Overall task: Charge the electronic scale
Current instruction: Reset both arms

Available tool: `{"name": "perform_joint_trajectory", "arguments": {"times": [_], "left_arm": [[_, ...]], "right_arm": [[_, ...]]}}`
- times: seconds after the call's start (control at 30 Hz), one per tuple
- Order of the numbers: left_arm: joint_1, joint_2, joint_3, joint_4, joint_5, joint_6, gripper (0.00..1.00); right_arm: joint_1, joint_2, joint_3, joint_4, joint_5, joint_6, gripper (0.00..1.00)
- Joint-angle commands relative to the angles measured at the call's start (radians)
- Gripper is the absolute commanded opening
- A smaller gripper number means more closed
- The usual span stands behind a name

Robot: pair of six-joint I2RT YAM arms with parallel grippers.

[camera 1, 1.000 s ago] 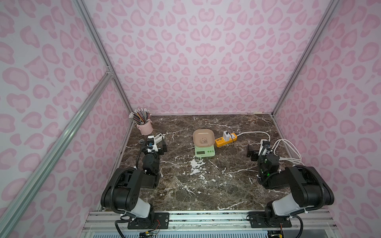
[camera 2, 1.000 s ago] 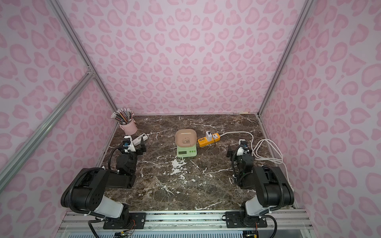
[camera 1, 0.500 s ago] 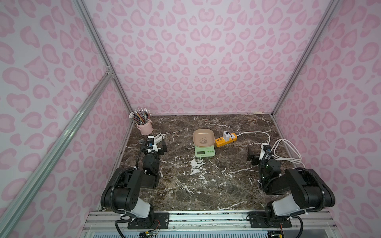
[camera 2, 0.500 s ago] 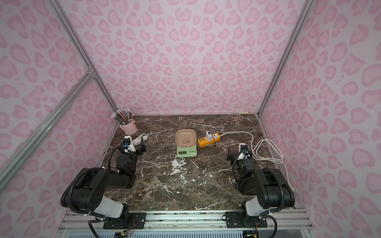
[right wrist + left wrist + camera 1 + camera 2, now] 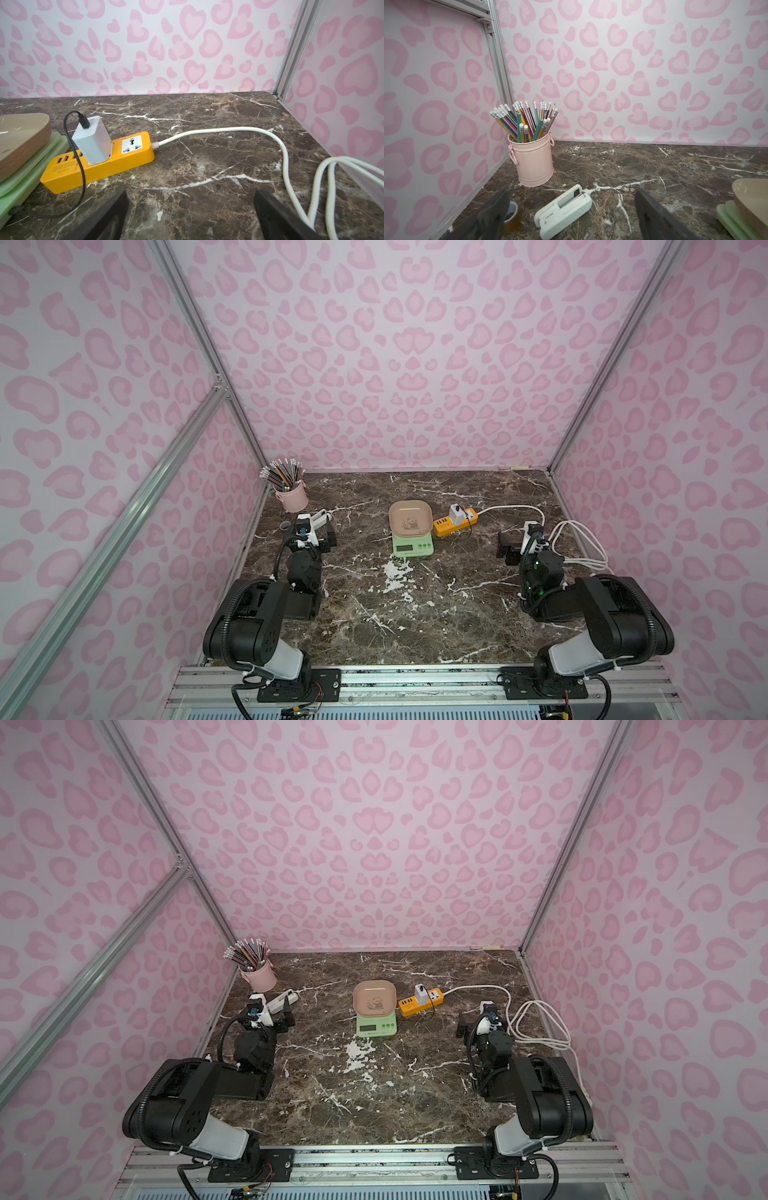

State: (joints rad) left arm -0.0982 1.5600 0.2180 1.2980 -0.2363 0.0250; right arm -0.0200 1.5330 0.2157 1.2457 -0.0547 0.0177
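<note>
The left fingers [image 5: 492,214] stood wide apart, holding nothing, near one pink pencil cup [image 5: 533,162], one tape roll [image 5: 512,218] and one white stapler [image 5: 562,212]. One electronic scale [image 5: 413,548] sat mid-way across the table [image 5: 374,614], just beside one orange power strip [image 5: 99,168] carrying one white charger [image 5: 91,141]. One black cable [image 5: 83,182] reached the scale's base. The right fingers [image 5: 276,218] gaped wide, empty, near one white cord [image 5: 284,158].

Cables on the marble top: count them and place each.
2. A black cable runs from the white charger to the electronic scale; a white cord leaves the orange power strip, looping near the right wall.
</note>
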Motion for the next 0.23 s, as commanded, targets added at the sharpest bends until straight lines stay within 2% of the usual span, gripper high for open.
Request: {"name": "perform_joint_trajectory", "arguments": {"times": [0.0,0.2], "left_arm": [[0.0,-0.003,0.002,0.025,0.001,0.001,0.95],[-0.002,-0.005,-0.007,0.039,-0.003,0.003,0.96]], "right_arm": [[0.0,0.003,0.013,0.015,0.001,-0.004,0.99],[0.0,0.002,0.013,0.014,0.001,-0.005,0.99]]}}
